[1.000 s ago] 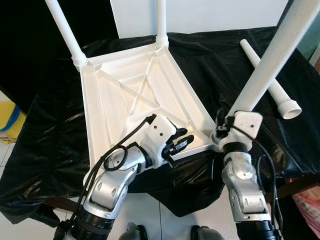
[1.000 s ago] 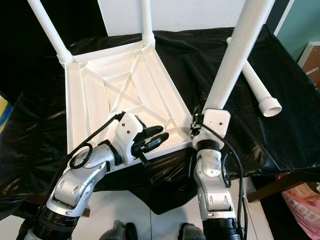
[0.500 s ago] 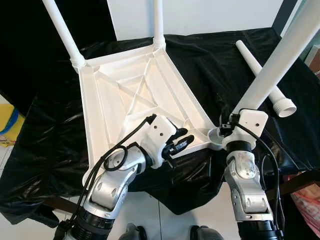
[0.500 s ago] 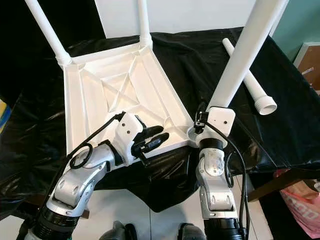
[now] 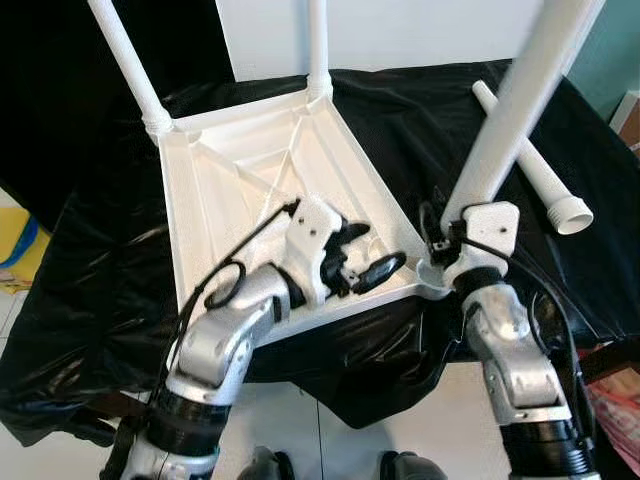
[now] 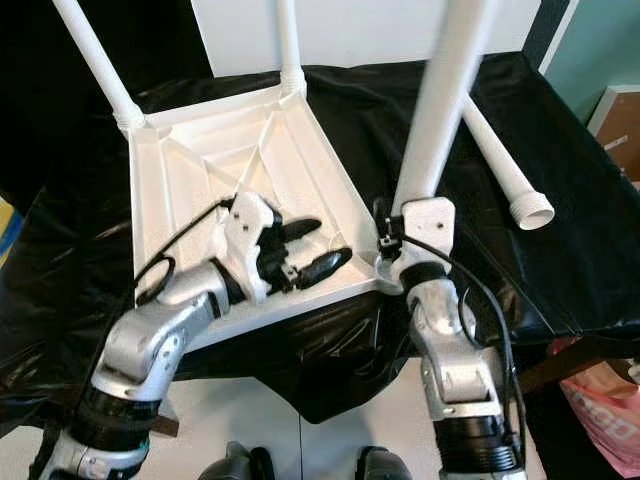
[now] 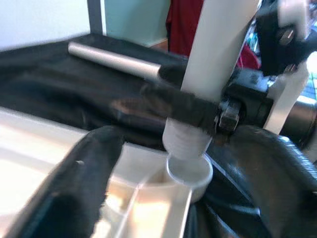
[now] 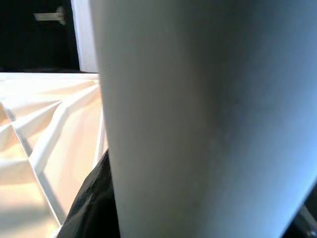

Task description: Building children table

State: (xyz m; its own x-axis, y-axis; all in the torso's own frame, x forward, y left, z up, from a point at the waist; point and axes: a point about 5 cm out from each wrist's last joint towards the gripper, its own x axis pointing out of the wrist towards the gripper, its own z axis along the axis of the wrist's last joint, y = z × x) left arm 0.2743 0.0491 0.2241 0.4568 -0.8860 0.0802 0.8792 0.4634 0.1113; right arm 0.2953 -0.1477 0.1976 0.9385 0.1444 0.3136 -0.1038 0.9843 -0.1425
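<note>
A room in a home is suggested, though little of it is seen. A counter [image 5: 120,290] is draped with crinkled black plastic sheeting, and pale floor tiles [image 5: 300,430] are seen below its near edge. A plain white wall [image 5: 400,35] is seen behind, with a teal wall [image 5: 615,60] to the right. A yellow and blue object [image 5: 20,245] (too cut off to be identified) is seen on the floor at the left. A pink patterned bag [image 5: 615,415] is seen at the lower right. Red cloth [image 7: 181,25] is glimpsed in the left wrist view.
</note>
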